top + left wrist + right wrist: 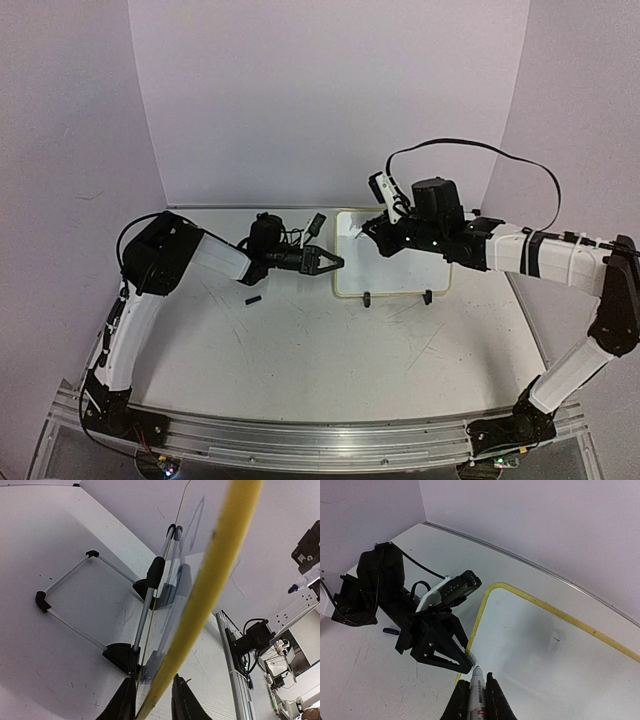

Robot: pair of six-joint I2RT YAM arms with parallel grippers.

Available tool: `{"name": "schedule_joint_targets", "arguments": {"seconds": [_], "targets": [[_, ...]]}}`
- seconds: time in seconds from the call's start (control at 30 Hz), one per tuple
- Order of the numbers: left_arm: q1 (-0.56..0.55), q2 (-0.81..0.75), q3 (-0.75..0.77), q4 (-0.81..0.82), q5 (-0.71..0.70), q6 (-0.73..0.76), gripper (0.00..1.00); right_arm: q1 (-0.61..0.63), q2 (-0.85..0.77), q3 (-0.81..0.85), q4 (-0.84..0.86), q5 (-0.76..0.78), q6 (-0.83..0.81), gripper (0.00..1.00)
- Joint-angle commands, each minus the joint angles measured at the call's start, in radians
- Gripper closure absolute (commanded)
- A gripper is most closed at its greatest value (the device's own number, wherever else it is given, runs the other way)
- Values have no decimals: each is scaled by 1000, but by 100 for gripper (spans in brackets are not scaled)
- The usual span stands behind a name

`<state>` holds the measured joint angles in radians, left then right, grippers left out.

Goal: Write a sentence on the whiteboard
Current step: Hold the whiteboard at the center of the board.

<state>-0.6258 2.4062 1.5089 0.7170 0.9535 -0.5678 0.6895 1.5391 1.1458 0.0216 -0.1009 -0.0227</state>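
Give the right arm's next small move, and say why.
Probably lower the marker tip onto the whiteboard and start the first stroke. The right gripper holds the marker with its tip just inside the yellow rim, the surface looks nearly blank, and the left gripper clamps the board's edge to steady it.

The overhead camera looked down from high at the near edge, taking in the whole surface [300, 350]. The left wrist camera sat hard against the whiteboard [215, 580] rim. The right wrist camera, looking past its marker [477, 692], shared that rim and the left pincer [466, 659].
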Motion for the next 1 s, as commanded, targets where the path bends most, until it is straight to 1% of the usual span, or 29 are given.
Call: {"name": "schedule_joint_targets", "arguments": {"seconds": [0.0, 0.03, 0.13, 0.23, 0.3, 0.47, 0.63, 0.8, 0.97], "targets": [[-4, 16, 53, 46, 17, 5, 81, -4, 57, 89, 51, 24, -73, 100], [-3, 17, 55, 46, 17, 4, 81, -5, 66, 96, 51, 25, -77, 100], [-3, 22, 52, 46, 13, 16, 89, -3, 107, 131, 54, 23, -101, 100], [-2, 28, 50, 46, 19, 18, 96, -4, 120, 132, 85, 38, -134, 100], [-2, 28, 44, 46, 21, 21, 99, -4, 132, 142, 87, 43, -142, 100], [-2, 14, 16, 37, 24, 44, 100, -3, 144, 149, 100, 45, -144, 100], [-2, -12, -53, 24, 9, 142, 100, -2, 105, 101, 137, -4, -139, 100], [-2, -30, -97, 9, 0, 227, 100, -4, 76, 67, 165, 5, -141, 100], [-3, -29, -85, -40, -10, 274, 100, -1, 98, 70, 174, 17, -151, 100]]}}
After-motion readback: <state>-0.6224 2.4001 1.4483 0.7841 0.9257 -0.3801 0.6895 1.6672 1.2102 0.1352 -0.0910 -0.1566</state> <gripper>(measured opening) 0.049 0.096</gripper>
